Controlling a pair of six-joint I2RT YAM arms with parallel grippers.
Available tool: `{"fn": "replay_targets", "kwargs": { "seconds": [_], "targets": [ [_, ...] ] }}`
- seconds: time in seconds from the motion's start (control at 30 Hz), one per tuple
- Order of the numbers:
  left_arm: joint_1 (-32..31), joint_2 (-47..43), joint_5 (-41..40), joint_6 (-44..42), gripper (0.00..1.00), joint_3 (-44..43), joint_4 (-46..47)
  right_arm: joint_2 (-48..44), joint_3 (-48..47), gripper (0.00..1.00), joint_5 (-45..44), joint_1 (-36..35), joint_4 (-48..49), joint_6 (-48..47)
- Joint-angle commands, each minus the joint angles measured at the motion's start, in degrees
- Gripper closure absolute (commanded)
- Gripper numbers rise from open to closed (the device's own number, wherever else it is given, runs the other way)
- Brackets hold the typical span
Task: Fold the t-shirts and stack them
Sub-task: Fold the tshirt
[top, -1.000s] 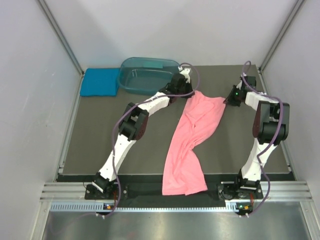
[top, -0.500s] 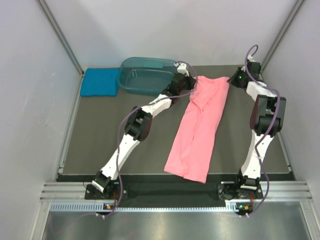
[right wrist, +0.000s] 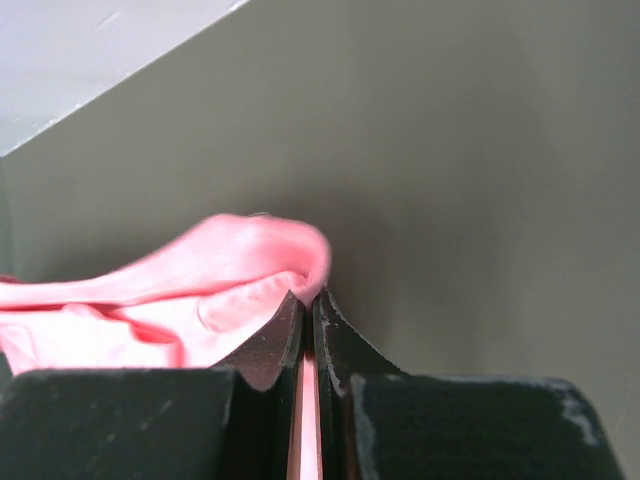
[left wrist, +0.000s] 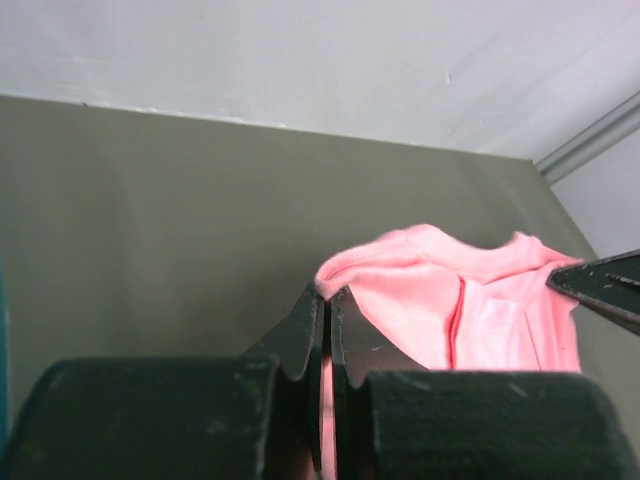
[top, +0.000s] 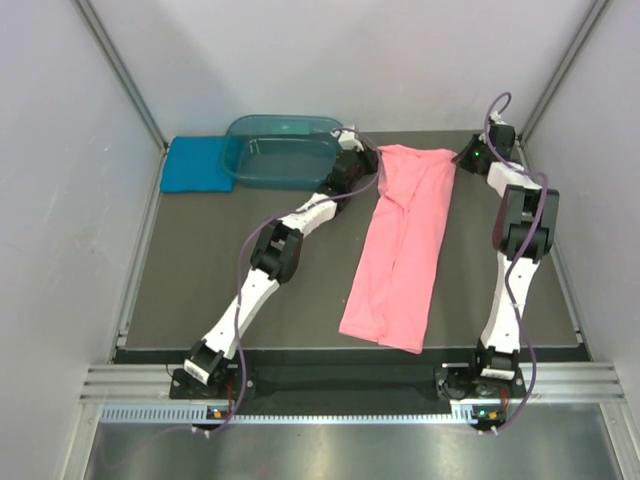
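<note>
Salmon-pink cloth runs down the middle of the top view: the pink t-shirt (top: 398, 250) lies stretched as a long strip on the dark table (top: 200, 270), its far end pulled wide between the two arms and its near end close to the table's near edge. The left gripper (top: 372, 168) is clamped on the far left corner of that garment and the right gripper (top: 462, 160) on the far right corner. Left of the left gripper sits the dark teal see-through tub (top: 285, 120), and just beside it, in the far left corner, the teal-blue t-shirt (top: 192, 165) lies folded flat. From the left wrist, the black fingers (left wrist: 300, 335) are pressed together with a pink hem pinched between them. The cloth bunches to their right above the table, and a black tip of the other gripper pokes in at the right edge. From the right wrist, the fingers (right wrist: 265, 335) are likewise squeezed tight on a thin pink edge, the cloth humped to their left over the grey-green tabletop.
</note>
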State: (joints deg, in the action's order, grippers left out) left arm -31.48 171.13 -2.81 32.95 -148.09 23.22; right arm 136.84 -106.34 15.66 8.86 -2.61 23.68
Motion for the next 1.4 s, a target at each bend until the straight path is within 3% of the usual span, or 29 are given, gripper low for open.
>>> {"fn": "replay_targets", "kwargs": {
  "seconds": [0.0, 0.07, 0.17, 0.23, 0.3, 0.43, 0.5, 0.53, 0.77, 0.93, 1.03, 1.1, 1.2, 1.37],
  "targets": [
    [0.99, -0.45, -1.24, 1.59, 1.00, -3.43, 5.95, 0.36, -4.13, 1.00, -1.33, 1.24, 3.84, -0.48],
    [0.99, -0.44, -1.32, 1.77, 0.99, -3.70, 5.61, 0.71, -4.22, 1.00, -1.34, 1.42, 4.02, -0.13],
    [1.07, -0.62, -1.41, 2.38, 0.56, -3.61, 4.81, 1.41, -5.45, 1.00, -1.07, 1.42, 3.67, 0.05],
    [1.07, -1.06, -1.24, 2.38, 0.14, -3.61, 3.86, 1.59, -6.41, 0.94, -0.63, 1.42, 3.14, 0.05],
    [1.07, -1.85, -0.10, 1.51, 0.01, -3.61, 3.24, 1.86, -7.64, 0.83, -0.19, 1.42, 0.53, -0.48],
    [1.07, -5.01, 2.54, 0.63, 0.01, -2.12, 0.16, 1.51, -11.50, 0.74, 0.69, 1.42, -5.55, -1.09],
    [0.90, -7.63, 5.42, 0.97, 0.01, -0.80, -1.51, 1.07, -12.91, 0.57, -0.01, 1.42, -8.97, -1.27],
    [0.72, -8.52, 6.66, 1.15, 0.01, -0.36, -2.12, 0.98, -15.01, 0.53, -0.36, 1.51, -13.34, -1.44],
    [-1.29, -21.86, 16.86, 3.52, 0.01, 10.35, -6.87, -8.24, -12.14, 0.43, -6.42, 1.68, -31.82, -3.20],
    [-3.84, -31.28, 22.31, 2.29, 0.08, 19.49, -14.08, -21.41, 8.93, 0.41, -7.05, 0.55, -34.04, -4.78],
    [-5.16, -37.17, 24.16, 2.21, 0.20, 24.42, -18.90, -32.03, 20.07, 0.40, -7.40, -0.68, -33.60, -5.66],
    [-6.82, -41.74, 25.92, 0.99, 0.22, 28.97, -21.02, -35.66, 26.50, 0.40, -6.70, -1.74, -33.86, -5.93],
    [-9.28, -46.66, 28.64, -1.74, 0.28, 33.72, -27.87, -42.34, 31.71, 0.39, -4.33, -2.79, -35.26, -5.67],
    [-13.86, -58.96, 25.49, -6.05, 0.30, 46.73, -35.69, -54.73, 44.80, 0.39, -1.17, -8.32, -36.59, -4.79]
  ]
}}
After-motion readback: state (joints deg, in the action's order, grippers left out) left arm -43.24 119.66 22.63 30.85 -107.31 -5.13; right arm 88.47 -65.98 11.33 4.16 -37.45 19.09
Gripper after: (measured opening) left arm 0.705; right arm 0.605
